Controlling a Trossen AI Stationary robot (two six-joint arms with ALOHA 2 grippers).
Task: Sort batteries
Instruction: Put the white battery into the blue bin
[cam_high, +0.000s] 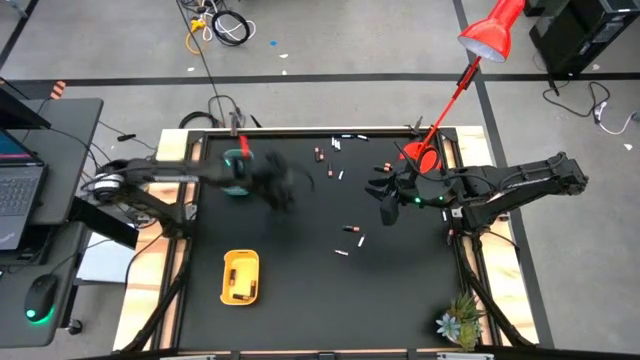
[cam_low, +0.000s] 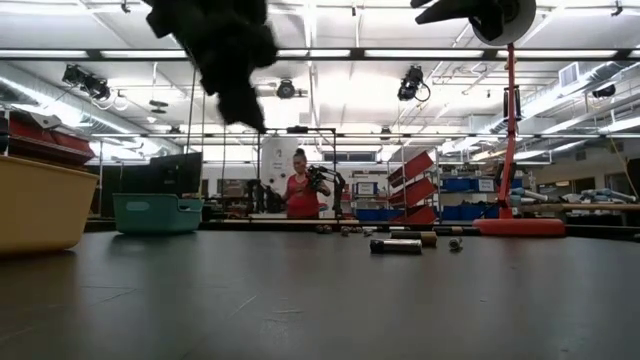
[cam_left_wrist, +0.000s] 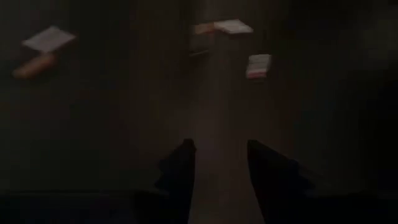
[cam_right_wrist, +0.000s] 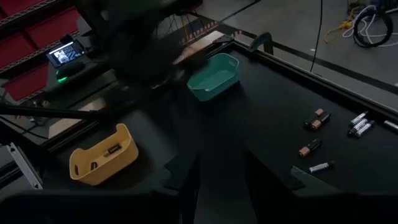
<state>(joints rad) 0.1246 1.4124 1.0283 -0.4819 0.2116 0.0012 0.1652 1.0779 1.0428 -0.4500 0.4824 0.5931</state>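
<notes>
Batteries (cam_high: 349, 230) lie scattered on the black worktop (cam_high: 300, 290): one cluster near the far edge, a few more mid-worktop, and some in the yellow tray (cam_high: 240, 276) at the near left. Teal tray (cam_high: 236, 166) sits far left. Left gripper (cam_left_wrist: 219, 163) hovers, motion-blurred, just beside the teal tray, fingers parted, nothing between them. Right gripper (cam_high: 388, 208) hangs over the right half, raised off the worktop; fingers apart with an empty gap. Person visible in the room beyond the worktop.
</notes>
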